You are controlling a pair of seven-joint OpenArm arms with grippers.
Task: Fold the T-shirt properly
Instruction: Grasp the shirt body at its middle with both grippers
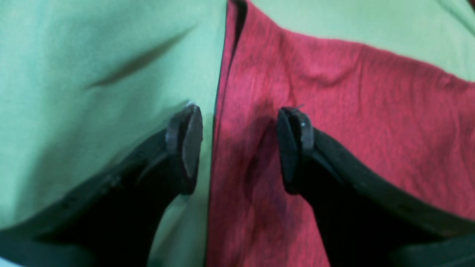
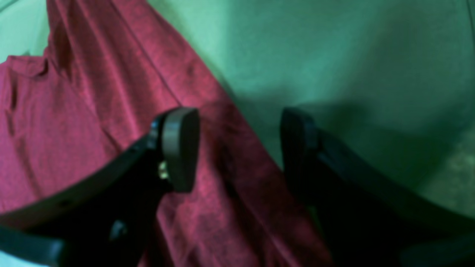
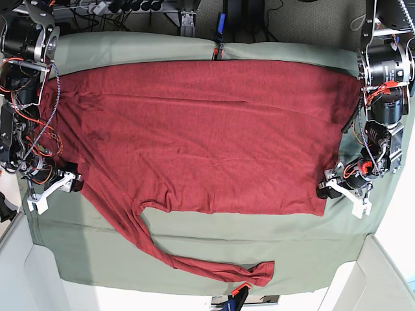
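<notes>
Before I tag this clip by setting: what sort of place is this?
Probably a robotics lab workbench, not a home. A green cloth covers the table, with a robot arm clamped at each side, the left gripper and right gripper at the T-shirt, and cables strung behind.

Base overhead; wrists close, blurry, perhaps downward.

My left gripper (image 1: 239, 148) is low with its jaws partly open, gripping nothing. My right gripper (image 2: 237, 148) is low too, jaws apart and empty.
</notes>
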